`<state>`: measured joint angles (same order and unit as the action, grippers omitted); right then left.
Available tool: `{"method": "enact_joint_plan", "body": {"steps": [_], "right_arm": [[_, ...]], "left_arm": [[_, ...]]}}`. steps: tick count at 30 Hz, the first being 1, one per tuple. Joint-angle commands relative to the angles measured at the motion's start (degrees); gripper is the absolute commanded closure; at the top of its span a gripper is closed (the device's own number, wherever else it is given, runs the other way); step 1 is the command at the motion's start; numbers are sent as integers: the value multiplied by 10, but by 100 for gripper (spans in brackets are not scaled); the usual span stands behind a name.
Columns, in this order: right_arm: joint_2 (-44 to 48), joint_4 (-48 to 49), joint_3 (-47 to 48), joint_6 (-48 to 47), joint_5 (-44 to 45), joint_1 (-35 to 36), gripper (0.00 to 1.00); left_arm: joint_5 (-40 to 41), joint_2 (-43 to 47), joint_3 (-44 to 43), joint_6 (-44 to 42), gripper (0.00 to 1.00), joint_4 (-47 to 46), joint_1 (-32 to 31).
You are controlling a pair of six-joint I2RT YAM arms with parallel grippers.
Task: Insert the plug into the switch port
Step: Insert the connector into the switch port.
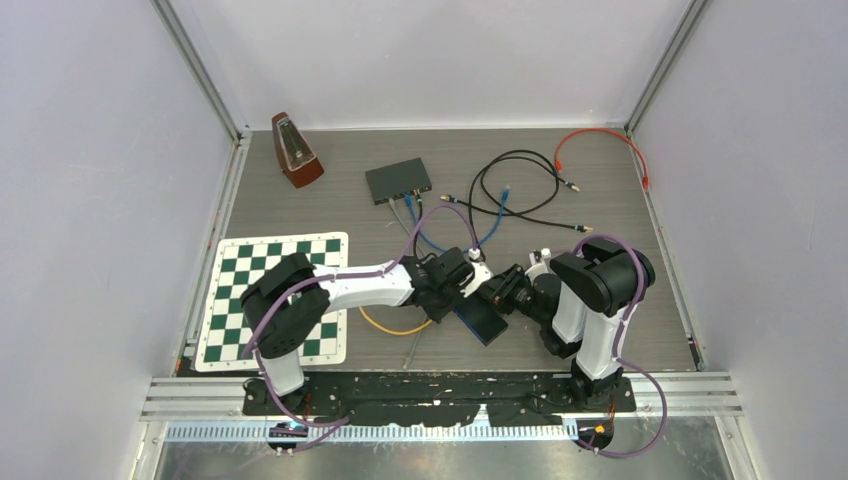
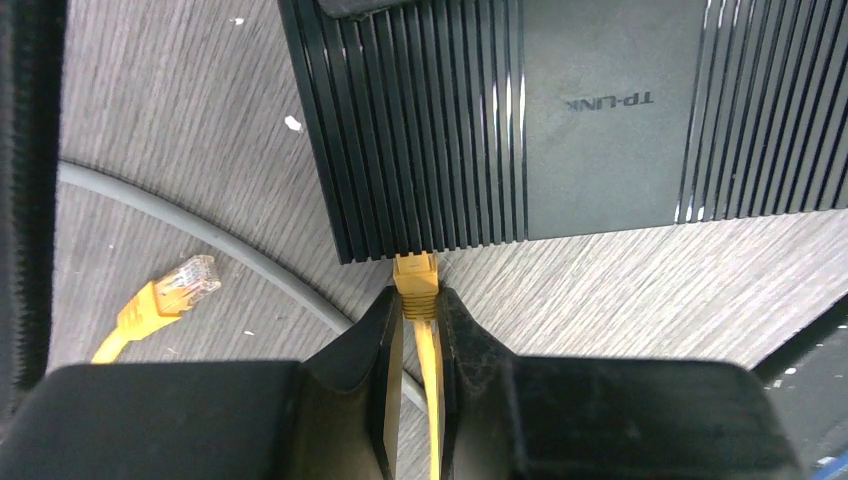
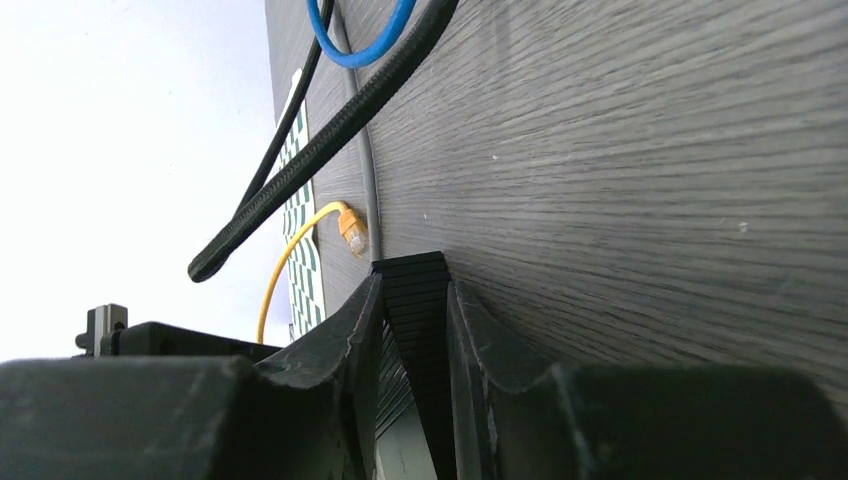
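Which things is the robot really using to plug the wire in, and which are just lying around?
For the job:
- yellow plug, pinched in the left gripper
- black switch, held by the right gripper

Just lying about:
- metronome
- chessboard
- red cable
- black cables
- far switch

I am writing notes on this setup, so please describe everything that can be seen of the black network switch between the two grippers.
The black switch is a flat box, plastic by its look, with fine ribs on top on either side of a smooth panel printed TP-LINK. The right gripper clamps one ribbed edge. A yellow plug, pinched by the left gripper, meets another edge. The ports are hidden, so how deep the plug sits is unclear.
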<state>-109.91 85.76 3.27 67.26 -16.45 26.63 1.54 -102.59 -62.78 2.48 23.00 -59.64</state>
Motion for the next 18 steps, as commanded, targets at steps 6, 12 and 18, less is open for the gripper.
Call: {"method": "enact_joint_plan", "body": {"steps": [6,12,18], "right_arm": [[-54,69,-45,21,-203,99,80],[-45,70,-40,34,-180,103,79],[-17,69,-31,54,-147,103,73]], "left_arm": [[-36,-17,-69,107,100,-370,31],[-37,-2,-24,132,100,-381,59],[-38,33,54,105,100,-413,63]]}}
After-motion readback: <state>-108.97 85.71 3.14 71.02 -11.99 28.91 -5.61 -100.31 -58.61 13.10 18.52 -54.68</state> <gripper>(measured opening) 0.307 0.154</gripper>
